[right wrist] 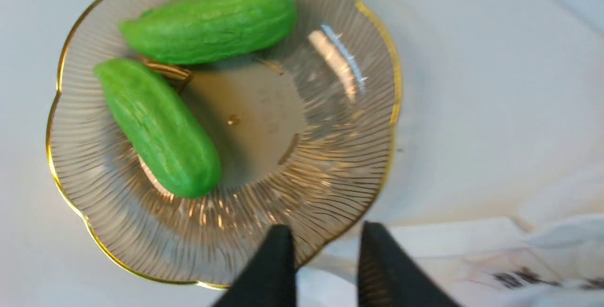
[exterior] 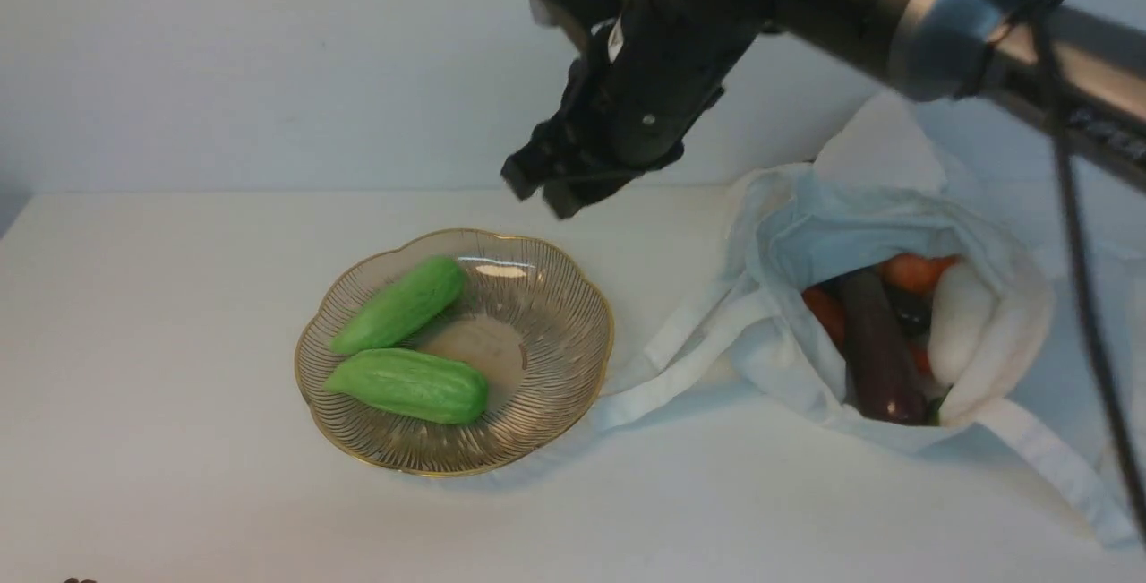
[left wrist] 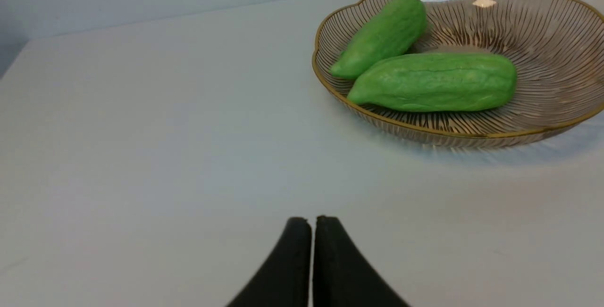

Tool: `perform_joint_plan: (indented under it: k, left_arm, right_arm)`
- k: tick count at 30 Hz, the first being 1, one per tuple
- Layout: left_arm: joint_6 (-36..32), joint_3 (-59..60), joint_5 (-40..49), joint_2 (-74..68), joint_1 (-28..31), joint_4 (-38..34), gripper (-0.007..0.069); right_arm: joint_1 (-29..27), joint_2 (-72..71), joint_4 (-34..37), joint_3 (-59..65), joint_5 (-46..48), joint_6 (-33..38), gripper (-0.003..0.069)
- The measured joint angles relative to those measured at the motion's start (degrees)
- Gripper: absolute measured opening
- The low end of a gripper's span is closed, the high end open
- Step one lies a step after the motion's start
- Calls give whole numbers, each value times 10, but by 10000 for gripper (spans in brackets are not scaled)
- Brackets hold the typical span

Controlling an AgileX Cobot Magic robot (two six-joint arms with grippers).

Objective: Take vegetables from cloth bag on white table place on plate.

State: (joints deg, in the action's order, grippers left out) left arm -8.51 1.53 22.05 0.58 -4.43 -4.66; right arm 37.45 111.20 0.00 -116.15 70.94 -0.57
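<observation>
glass plate (exterior: 586, 292) with a scalloped gold rim rests on the white table (exterior: 161, 314), left of the cloth bag (exterior: 797, 234). two green vegetables lie in the plate. the far cucumber (exterior: 400, 304) leans against the left wall. the near cucumber (exterior: 409, 385) lies along the front-left part. their left ends sit close together; contact between them cannot be confirmed.

the cloth bag lies on its side on the table, mouth open toward the front camera. visible inside the mouth: a dark purple eggplant (exterior: 880, 350), orange carrots (exterior: 913, 271) and a white radish (exterior: 960, 319), packed against one another. one strap handle (exterior: 667, 368) runs across the table from the bag to just beside the plate's right rim.

right gripper (exterior: 548, 189) hangs in the air above the plate's far right edge, between plate and bag, tips angled downward. the right wrist view shows its fingers (right wrist: 278, 269) narrowly spread, with nothing between them.

left gripper (left wrist: 311, 224) sits low over the table, near the plate on the cucumber side. its fingertips are pressed together and hold nothing.
</observation>
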Motion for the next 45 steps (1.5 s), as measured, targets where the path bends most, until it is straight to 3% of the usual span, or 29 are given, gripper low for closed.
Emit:
perform_joint_plan:
  k: [4, 10, 15, 18, 19, 22, 25, 32, 45]
  left_arm:
    - [0, 0, 0, 0, 0, 0, -5]
    - [0, 0, 0, 0, 0, 0, -5]
    - [0, 0, 0, 0, 0, 0, -5]
    - [0, 0, 0, 0, 0, 0, -5]
    - [0, 0, 0, 0, 0, 0, -5]
    - [0, 0, 0, 0, 0, 0, -5]
    - [0, 0, 0, 0, 0, 0, -5]
    - [0, 0, 0, 0, 0, 0, -5]
    - [0, 0, 0, 0, 0, 0, -5]
  right_arm:
    - [0, -106, -17, 9, 8, -15, -2]
    - [0, -285, -17, 97, -11, -45, -14]
    - [0, -485, -17, 287, -164, -71, -15]
    - [0, -623, -17, 448, -312, -82, -15]
    - [0, -632, -17, 458, -312, -82, -15]
    - [0, -779, -17, 619, -459, -85, -15]
    - [0, -882, -17, 709, -528, -85, -15]
    - [0, -1019, -17, 820, -522, -98, -15]
    - [0, -1046, -30, 889, -503, -99, -15]
